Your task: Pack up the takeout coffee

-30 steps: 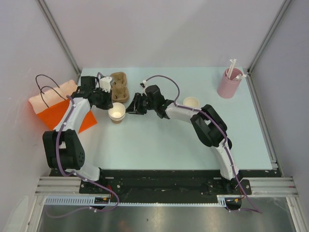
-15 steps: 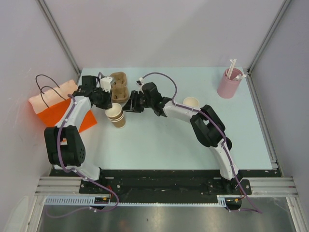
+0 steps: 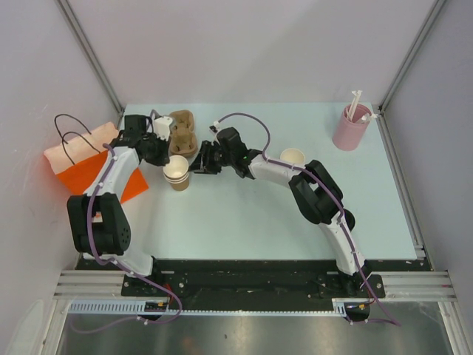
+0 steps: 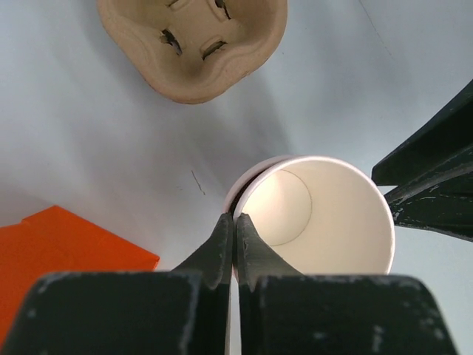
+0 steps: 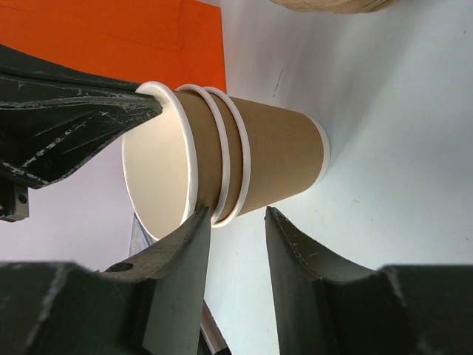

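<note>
Wearing white shells over black joints, trailing purple cables (image 3: 240, 114), ending in scuffed, tapered black pincer fingers (image 5: 310, 281).

Paper cups (image 5: 273, 159), nested, mid-frame: tan-brown walls, white rolled rims, cream-white showing inside. Pulp tray (image 4: 194, 44), top of frame: reading dull beige-brown, unpatterned. Bag (image 3: 77, 177), left edge: glowing orange, one face paling to salmon-pink, handles running thin and black. Bench (image 3: 259, 214): showing plain pale blue-green. Cylinder (image 3: 350, 127), upper right: showing pink, white straws (image 3: 357, 100) sticking out. Left gripper (image 4: 235, 219) and right gripper (image 5: 236, 213): showing black, scuffed grey. Cable (image 3: 255, 122): looping purple.
</note>
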Motion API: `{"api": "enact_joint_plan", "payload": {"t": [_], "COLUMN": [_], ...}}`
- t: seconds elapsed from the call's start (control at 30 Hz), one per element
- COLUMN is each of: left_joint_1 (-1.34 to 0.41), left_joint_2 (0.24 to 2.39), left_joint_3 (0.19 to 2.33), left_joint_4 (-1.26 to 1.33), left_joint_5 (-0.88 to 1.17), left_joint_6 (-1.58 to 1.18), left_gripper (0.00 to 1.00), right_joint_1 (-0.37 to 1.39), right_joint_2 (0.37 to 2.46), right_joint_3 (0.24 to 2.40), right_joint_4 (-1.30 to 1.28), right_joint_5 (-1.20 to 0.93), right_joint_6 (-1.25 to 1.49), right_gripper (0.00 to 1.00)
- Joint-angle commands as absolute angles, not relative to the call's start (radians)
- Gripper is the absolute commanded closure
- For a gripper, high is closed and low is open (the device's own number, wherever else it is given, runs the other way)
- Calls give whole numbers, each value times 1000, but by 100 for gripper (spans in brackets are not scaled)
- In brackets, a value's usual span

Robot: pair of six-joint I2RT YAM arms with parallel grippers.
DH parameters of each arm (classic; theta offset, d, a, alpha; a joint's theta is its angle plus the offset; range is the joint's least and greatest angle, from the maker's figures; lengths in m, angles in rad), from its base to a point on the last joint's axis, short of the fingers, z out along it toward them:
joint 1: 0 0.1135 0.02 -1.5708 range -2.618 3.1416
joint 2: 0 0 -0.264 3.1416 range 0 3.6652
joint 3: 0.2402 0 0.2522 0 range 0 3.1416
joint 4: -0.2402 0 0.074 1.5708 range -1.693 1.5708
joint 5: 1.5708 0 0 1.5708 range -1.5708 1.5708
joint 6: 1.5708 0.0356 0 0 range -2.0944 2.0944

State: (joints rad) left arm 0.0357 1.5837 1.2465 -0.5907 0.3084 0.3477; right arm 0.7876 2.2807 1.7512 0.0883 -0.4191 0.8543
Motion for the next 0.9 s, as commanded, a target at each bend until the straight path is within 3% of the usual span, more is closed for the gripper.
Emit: {"api": "enact_joint_plan", "payload": {"t": [0.0,0.37,0.57,0.87], "left_joint_1": [34,129,149,92], "left_joint_2": [1513,1491,1411,1309], "left_joint_3": [1305,1370,1397,1444], "left_joint_4": [-589,-620,-618,-624], "left_joint_5": [348,451,509,408], "left_joint_6": [321,223,207,244], "left_gripper": [100,100,100,100], "right_joint_1": [799,784,782,762], "right_joint_2": [2257,2214,2126,1936], "right_joint_3": [1810,1804,1795,1798], "right_joint_4": [104,68,-34,-161], "right_joint_5": [-423,-417,-356,-258], "right_joint_6": [828,793,675,523], "right_gripper": [58,55,48,35]}}
